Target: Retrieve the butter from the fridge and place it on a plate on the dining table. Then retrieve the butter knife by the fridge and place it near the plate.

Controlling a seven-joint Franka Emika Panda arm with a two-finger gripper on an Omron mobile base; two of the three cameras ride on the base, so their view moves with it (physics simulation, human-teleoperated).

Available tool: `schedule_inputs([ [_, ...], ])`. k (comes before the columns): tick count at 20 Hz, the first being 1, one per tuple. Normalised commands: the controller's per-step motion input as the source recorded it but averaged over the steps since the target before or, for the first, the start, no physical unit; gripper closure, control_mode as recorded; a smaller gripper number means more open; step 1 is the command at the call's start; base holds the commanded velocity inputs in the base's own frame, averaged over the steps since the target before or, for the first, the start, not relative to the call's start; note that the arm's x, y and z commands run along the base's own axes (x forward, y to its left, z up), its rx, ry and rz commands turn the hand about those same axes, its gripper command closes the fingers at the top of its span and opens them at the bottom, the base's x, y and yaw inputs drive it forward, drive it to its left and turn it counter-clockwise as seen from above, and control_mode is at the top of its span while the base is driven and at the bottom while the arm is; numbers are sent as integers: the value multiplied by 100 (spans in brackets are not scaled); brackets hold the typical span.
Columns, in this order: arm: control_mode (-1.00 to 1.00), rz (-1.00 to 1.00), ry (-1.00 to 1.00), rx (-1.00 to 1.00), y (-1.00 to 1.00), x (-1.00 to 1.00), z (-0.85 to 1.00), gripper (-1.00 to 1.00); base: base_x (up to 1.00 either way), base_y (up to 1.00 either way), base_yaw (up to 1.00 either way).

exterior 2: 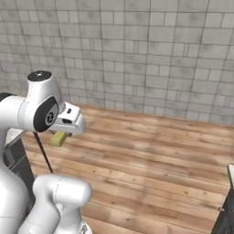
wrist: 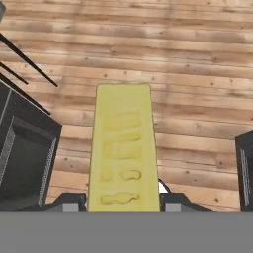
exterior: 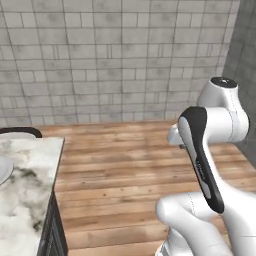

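Butter held tight between the two tips of the gripper, one tip on each long side. Sticks straight out from the hand, long way pointing forward, over bare wood floor. Also seen from the right base view as a small yellow block under the hand, up in the air. Plate sits at the far left, on the table, near its top edge. So the plate lies well off to the left of the butter, and probably a swing or drive that way comes next. Arm folded up high, elbow bent, hand pointing forward and down.
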Motion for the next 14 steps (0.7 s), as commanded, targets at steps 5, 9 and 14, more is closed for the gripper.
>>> schedule_inputs([
  [5, 100, 0, 0, 0, 0, 0, 0, 100, 29, 0, 38],
  [9, 100, 0, 0, 0, 0, 0, 0, 100, 34, 37, 29],
  [14, 100, 0, 0, 0, 0, 0, 0, 100, 64, 24, 64],
])
